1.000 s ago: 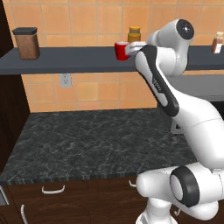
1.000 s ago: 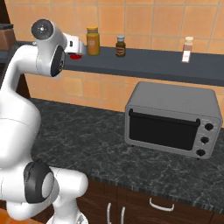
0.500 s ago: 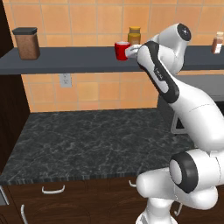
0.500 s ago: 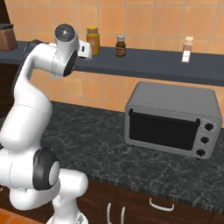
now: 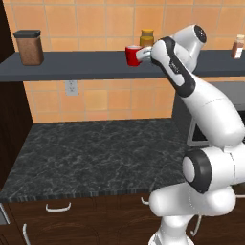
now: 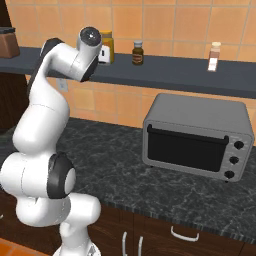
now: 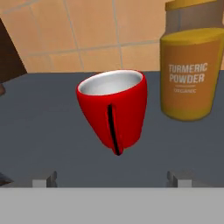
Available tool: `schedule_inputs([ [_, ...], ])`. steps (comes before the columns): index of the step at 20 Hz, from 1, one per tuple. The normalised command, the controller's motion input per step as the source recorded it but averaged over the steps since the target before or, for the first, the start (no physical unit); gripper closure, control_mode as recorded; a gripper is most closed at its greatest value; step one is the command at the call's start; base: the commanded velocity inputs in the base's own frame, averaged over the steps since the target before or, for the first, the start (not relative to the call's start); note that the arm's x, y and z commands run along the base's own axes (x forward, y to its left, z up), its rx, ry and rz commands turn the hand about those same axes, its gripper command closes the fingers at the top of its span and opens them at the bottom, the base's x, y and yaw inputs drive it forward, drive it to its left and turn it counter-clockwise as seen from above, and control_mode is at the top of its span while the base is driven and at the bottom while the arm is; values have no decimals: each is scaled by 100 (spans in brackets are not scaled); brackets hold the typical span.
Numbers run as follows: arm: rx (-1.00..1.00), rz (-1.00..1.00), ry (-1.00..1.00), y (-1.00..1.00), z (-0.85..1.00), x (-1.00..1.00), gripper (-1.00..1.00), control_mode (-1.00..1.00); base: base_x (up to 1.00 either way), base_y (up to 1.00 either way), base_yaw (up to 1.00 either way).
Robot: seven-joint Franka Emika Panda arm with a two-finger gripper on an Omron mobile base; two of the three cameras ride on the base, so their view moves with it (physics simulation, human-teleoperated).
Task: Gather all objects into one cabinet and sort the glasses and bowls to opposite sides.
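We see the dark marbled tabletop low in the left base view, with the grey toaster oven on it at 3 o'clock in the right base view. Above runs the long grey shelf. On it, our gripper stands wide open and empty, facing the red cup at the centre of the hand view. The turmeric jar stands just beside the cup at 2 o'clock.
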Motion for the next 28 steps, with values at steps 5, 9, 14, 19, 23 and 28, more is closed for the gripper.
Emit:
schedule_inputs([
  [5,0,4,0,14,1,51,-100,-100,0,0,0],
  [9,0,6,4,0,0,59,-100,-100,0,0,0],
  [14,0,5,0,3,0,20,-100,-100,0,0,0],
  [19,-2,4,-1,14,0,0,100,-100,0,0,0],
  [23,-6,3,-10,9,-3,3,100,-100,0,0,0],
  [28,-4,4,-16,0,-2,0,100,-100,0,0,0],
])
